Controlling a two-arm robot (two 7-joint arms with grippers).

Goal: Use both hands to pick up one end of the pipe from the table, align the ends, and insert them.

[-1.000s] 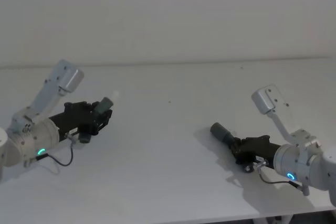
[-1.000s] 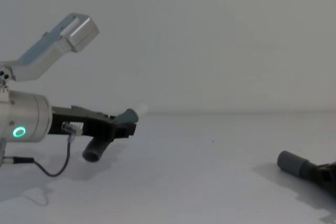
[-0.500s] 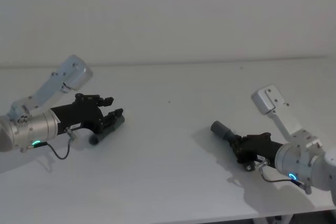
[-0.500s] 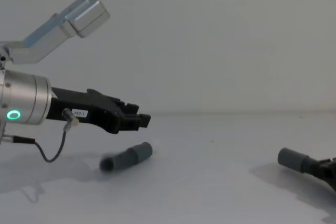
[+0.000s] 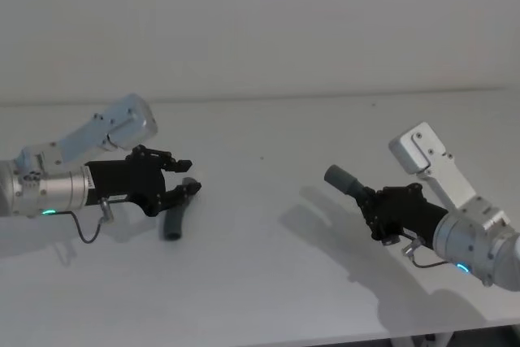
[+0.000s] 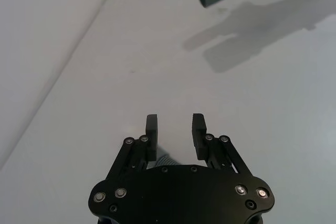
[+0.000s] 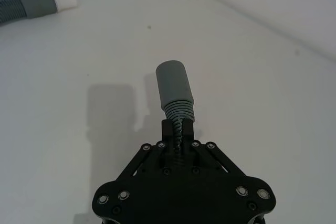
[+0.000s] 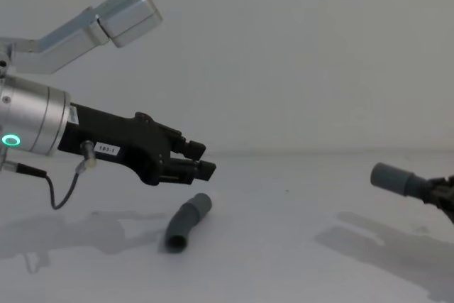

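The left gripper hovers with its fingers spread and empty above the short bent hose piece, which lies flat toward the left side of the table. The right gripper is clamped on the ribbed section of the second hose piece. This piece is raised off the table near the right side, and its cuff faces the left gripper.
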